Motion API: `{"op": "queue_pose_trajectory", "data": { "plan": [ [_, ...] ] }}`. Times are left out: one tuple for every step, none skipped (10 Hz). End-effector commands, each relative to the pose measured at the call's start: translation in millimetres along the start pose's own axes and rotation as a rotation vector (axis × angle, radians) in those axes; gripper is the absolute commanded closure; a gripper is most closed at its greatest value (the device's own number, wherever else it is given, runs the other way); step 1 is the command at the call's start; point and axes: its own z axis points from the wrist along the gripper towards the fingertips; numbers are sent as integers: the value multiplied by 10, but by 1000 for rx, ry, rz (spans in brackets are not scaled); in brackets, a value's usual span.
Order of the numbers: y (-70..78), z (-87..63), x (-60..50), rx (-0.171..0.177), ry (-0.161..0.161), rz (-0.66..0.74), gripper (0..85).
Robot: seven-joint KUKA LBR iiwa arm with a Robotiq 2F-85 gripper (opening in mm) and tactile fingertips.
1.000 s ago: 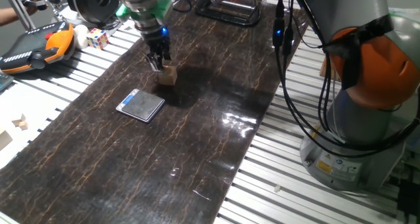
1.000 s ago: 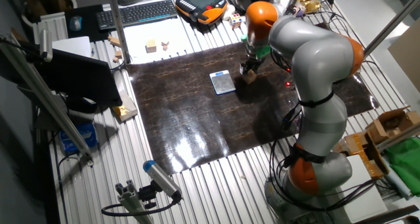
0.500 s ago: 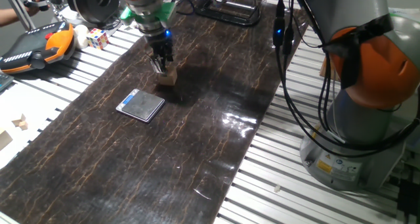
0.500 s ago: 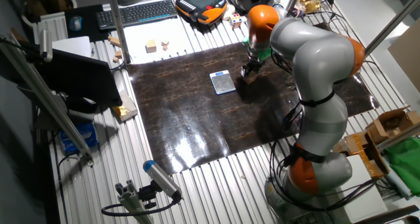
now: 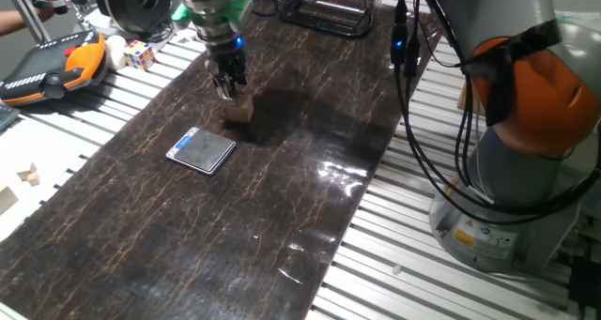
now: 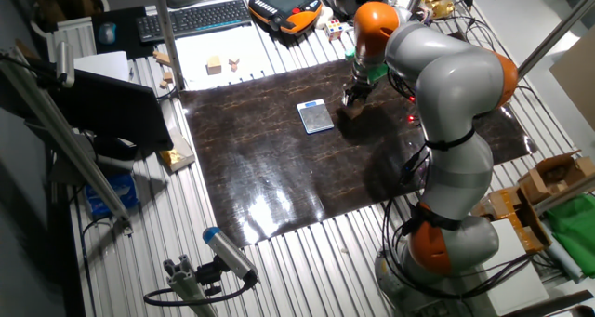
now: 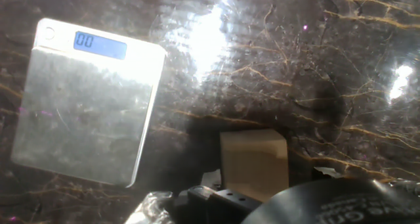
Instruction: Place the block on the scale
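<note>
- Hovering over the block (image 5: 242, 109), my gripper (image 5: 228, 91) sits in the upper left of one fixed view, fingers pointing down at the dark marbled mat (image 5: 282, 198); I judge this stance suits a top-down grasp.
- Gripper state: my jaws are wide open and have not closed on anything; in the hand view a dark part of the hand shows along the lower edge, just below the block (image 7: 253, 163).
- Block, location: it rests on the mat (image 6: 270, 168), right of the scale (image 6: 316, 116) in the other fixed view and apart from it; a strip of bare mat (image 7: 295, 66) shows between them in the hand view.
- Scale (image 5: 201, 150), location: it lies flat at centre left of one fixed view, below and left of the block. In the hand view the scale (image 7: 85, 99) fills the upper left, its lit display reading zeros, which fits a plate with nothing on it.
- Task stage, as I judge it: the block is not yet on the scale; grasping comes first, then a short carry to the plate.
- Containers: open cardboard boxes stand off the mat, near my arm's base. Off the mat, at the upper left of one fixed view, lie an orange-black pendant (image 5: 52, 67) and a multicoloured puzzle cube (image 5: 140, 53), both outside the task.
</note>
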Motion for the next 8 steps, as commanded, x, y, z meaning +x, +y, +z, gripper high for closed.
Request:
{"op": "queue_pose_trajectory", "data": {
  "plan": [
    [19,7,-3,4,-1,0,157],
    [25,7,-9,13,-4,0,153],
    [25,7,-9,11,2,-9,150],
    [25,7,-9,-12,25,-11,157],
    [25,7,-9,-23,42,-9,157],
    [25,7,-9,-11,63,-3,157],
    [25,7,-9,13,91,19,157],
    [25,7,-9,33,99,29,160]
  ]
}}
